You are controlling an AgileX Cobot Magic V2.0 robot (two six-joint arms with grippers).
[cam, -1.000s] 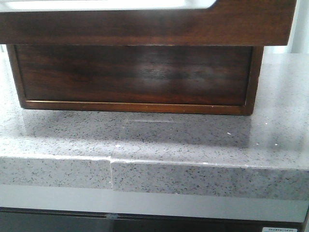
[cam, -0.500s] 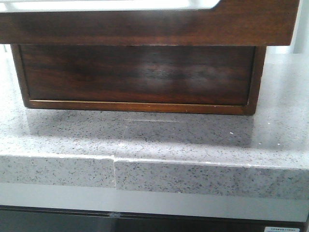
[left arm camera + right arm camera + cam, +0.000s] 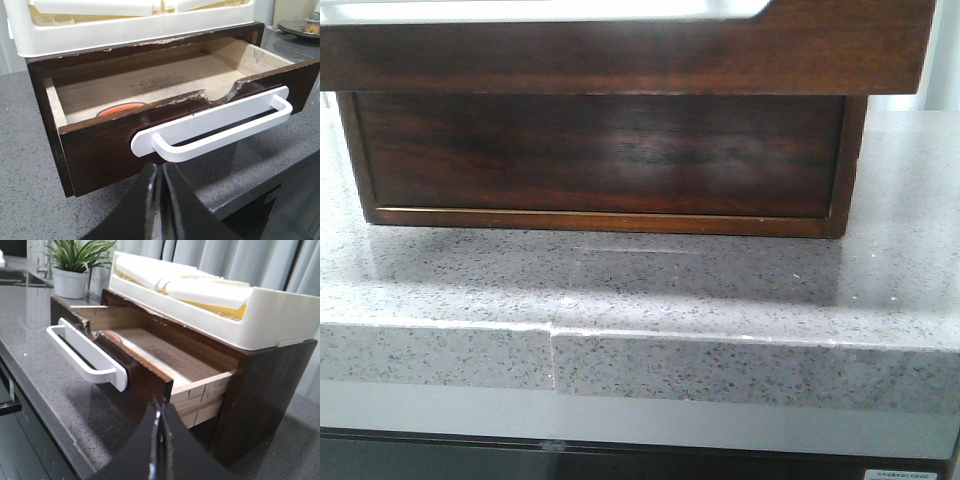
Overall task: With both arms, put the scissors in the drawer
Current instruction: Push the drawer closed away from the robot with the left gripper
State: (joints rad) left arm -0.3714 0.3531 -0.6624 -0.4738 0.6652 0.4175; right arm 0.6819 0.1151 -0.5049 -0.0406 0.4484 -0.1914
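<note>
The dark brown wooden drawer (image 3: 105,150) stands pulled out of its cabinet, with a white bar handle (image 3: 220,125) on its front. It also shows in the right wrist view (image 3: 145,375) and fills the top of the front view (image 3: 620,55). An orange curved piece (image 3: 121,108) lies inside behind the drawer front; it looks like a scissors loop, and the rest of the scissors is hidden. My left gripper (image 3: 159,167) is shut and empty just in front of the drawer, below the handle. My right gripper (image 3: 159,407) is shut and empty beside the drawer's side.
A white plastic tray (image 3: 280,320) sits on the cabinet top. A potted plant (image 3: 75,270) stands behind the cabinet. A dark plate (image 3: 300,27) lies on the counter beyond. The grey speckled counter's front edge (image 3: 640,360) runs close below the drawer.
The cabinet in the front view shifted a little to the right and back again. Nothing else has visibly changed.
</note>
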